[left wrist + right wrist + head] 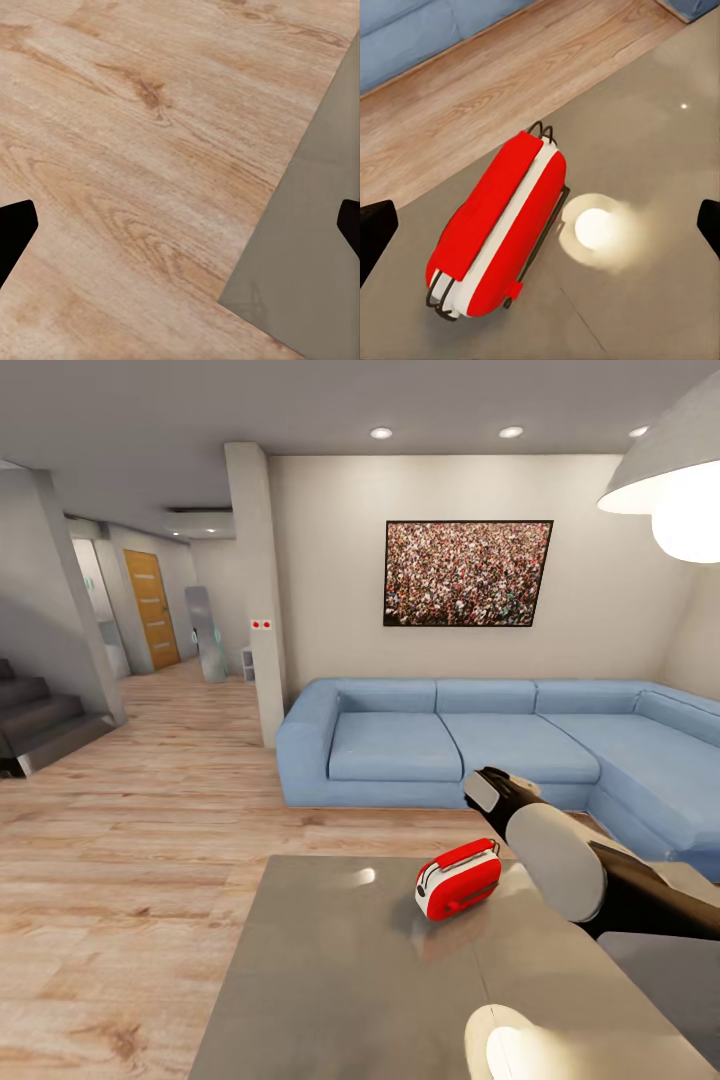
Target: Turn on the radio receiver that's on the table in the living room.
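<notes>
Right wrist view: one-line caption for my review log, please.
Open right claw hovers above the red radio receiver on the grey table, lamp glare beside it.

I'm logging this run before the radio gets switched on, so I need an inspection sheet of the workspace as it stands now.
Surface: glossy grey low table, reflecting a lamp glow.
Job's things: small red radio receiver with white trim and thin handle standing on the table, near its far edge.
Clutter: nothing seen on the table besides the radio.
Grippers: right gripper open, above the radio, not touching it; left gripper open, over the wood floor by a table corner.
Cables: nothing seen.
Surroundings: blue corner sofa, framed crowd picture, white pendant lamp, stairs.
</notes>
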You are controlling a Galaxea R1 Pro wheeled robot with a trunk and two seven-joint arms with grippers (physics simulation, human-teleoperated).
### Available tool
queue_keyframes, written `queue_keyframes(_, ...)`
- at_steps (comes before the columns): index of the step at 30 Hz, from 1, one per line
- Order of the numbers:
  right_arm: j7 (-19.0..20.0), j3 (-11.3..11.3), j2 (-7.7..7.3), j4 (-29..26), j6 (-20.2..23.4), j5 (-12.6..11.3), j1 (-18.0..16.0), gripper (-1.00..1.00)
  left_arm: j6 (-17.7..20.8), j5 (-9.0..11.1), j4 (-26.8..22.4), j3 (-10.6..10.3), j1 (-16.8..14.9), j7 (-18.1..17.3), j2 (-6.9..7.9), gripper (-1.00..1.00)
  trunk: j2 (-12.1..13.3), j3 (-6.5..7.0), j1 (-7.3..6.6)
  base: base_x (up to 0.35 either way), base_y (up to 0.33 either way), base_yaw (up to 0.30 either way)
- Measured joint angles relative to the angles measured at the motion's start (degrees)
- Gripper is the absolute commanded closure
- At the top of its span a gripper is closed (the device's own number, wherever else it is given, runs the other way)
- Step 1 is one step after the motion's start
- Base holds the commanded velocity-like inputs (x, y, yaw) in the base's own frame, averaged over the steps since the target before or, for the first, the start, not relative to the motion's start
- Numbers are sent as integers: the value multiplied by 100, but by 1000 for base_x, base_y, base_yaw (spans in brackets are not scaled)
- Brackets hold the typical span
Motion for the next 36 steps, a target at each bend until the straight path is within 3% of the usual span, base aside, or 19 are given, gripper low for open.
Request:
queue_keyframes(24, 10, 8, 10, -4, 0, 0, 0, -100, 2, 0, 2, 0, 0, 6, 6, -100, 0, -178, 0, 0, 0, 0)
queue_keyframes(26, 99, 8, 10, -7, 1, 1, 0, -100, 5, 0, 2, 0, 0, 6, 6, -100, 0, -196, 0, 0, 0, 0)
queue_keyframes(27, 336, 19, 10, -8, 8, 15, 0, -100, 2, 0, 2, 0, 0, 6, 6, -100, 0, -205, 0, 0, 0, 0)
queue_keyframes(31, 771, 296, 10, -10, 9, 186, 0, -100, 1, 0, 2, 0, 0, 6, 1, -100, 0, -242, 0, 0, 0, 0)
queue_keyframes(36, 928, 598, 10, -16, -5, 270, 0, -100, 0, 0, 2, 0, 0, 6, -2, -100, 0, -287, 0, 0, 0, 0)
